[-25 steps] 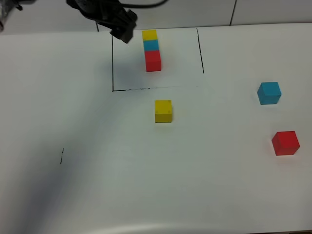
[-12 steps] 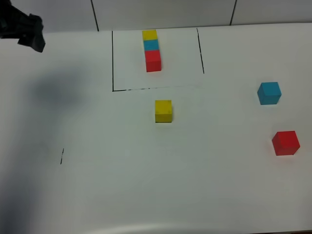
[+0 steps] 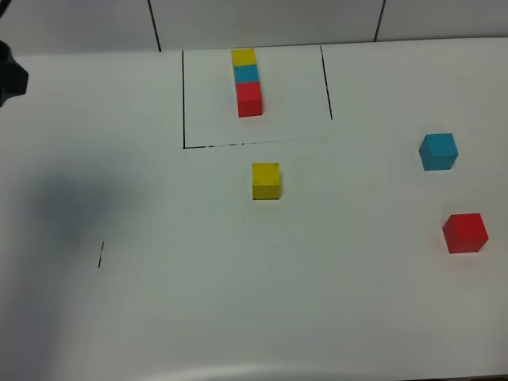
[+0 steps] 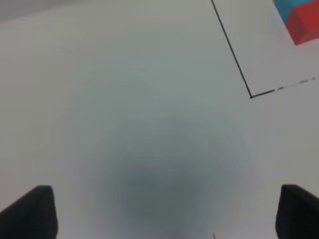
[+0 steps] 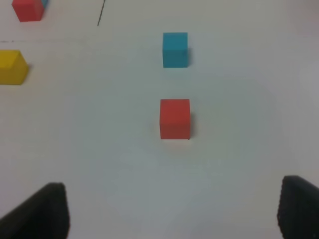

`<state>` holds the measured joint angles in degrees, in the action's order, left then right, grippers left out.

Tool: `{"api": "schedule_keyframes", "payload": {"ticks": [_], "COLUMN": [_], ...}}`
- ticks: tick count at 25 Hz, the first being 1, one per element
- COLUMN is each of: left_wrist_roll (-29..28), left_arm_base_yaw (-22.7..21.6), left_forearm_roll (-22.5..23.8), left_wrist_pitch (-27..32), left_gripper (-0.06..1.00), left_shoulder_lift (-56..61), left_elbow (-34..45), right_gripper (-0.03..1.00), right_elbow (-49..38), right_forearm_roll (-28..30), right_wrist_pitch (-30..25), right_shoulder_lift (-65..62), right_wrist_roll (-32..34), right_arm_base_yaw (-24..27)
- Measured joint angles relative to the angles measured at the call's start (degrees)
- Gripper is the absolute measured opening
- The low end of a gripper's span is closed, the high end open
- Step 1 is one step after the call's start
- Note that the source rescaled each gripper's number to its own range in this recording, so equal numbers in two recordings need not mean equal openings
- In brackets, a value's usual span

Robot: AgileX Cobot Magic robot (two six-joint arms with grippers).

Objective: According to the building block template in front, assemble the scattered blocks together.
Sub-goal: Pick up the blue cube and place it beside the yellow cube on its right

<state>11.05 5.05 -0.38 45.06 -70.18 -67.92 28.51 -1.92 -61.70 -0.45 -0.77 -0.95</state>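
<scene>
White worktop (image 3: 159, 317): my left gripper (image 4: 167, 214) has gone back to its left edge, spread wide and empty, like my right gripper (image 5: 169, 211). Plain matte blue cube (image 3: 438, 151) next, maybe.

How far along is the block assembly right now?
Done: nothing joined; the yellow block sits alone just outside the template outline. In hand: nothing; the left gripper and right gripper are open and empty. Left: bring the blue block and red block, apart at right, into a row with it.

Left hand (image 4: 164, 214), right hand (image 5: 169, 209): both spread wide, apparently empty.
</scene>
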Motion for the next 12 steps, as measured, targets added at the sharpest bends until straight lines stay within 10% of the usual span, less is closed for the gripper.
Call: {"api": "schedule_keyframes", "payload": {"ticks": [12], "left_wrist_roll": [-0.3], "left_arm_base_yaw": [0.0], "left_forearm_roll": [0.4], "left_wrist_pitch": [-7.4], "left_gripper": [0.86], "left_shoulder_lift": [24.4], "left_elbow": [16.9], "right_gripper": [0.74], "right_elbow": [0.0], "right_forearm_roll": [0.0], "right_wrist_pitch": [0.0], "right_shoulder_lift": [0.0], "right_wrist_roll": [0.0], "right_arm_base_yaw": [0.0]}}
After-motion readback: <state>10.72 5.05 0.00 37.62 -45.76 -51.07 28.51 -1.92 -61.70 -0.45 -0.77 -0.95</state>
